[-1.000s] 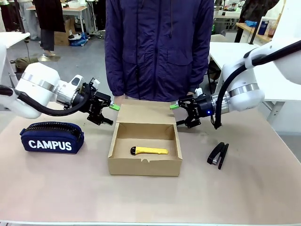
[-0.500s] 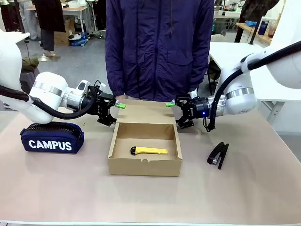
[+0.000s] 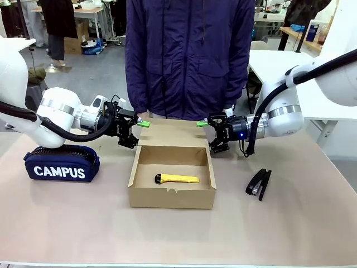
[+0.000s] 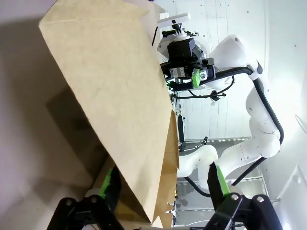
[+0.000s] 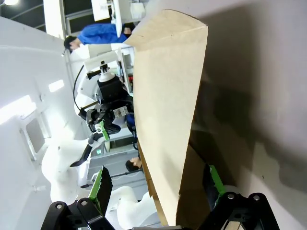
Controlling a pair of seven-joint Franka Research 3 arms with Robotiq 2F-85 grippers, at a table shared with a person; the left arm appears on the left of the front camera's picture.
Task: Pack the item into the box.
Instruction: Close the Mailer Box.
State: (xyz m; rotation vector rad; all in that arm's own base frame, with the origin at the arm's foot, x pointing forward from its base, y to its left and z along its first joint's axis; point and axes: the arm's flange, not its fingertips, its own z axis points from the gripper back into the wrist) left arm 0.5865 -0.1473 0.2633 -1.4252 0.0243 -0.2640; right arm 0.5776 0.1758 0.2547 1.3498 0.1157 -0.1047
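Straddling the flap of the box, left pincer and right pincer gape apart, closer than earlier; stapler, pencil case aside.

Matt brown cardboard box — glossy yellow plastic knife, navy cloth pencil case, smooth table

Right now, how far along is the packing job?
Done: the yellow knife lies inside the open box. In hand: both arms' jaws stand open astride the raised flap lid, one at each far corner. To do: gripping the lid and folding it shut over the knife.
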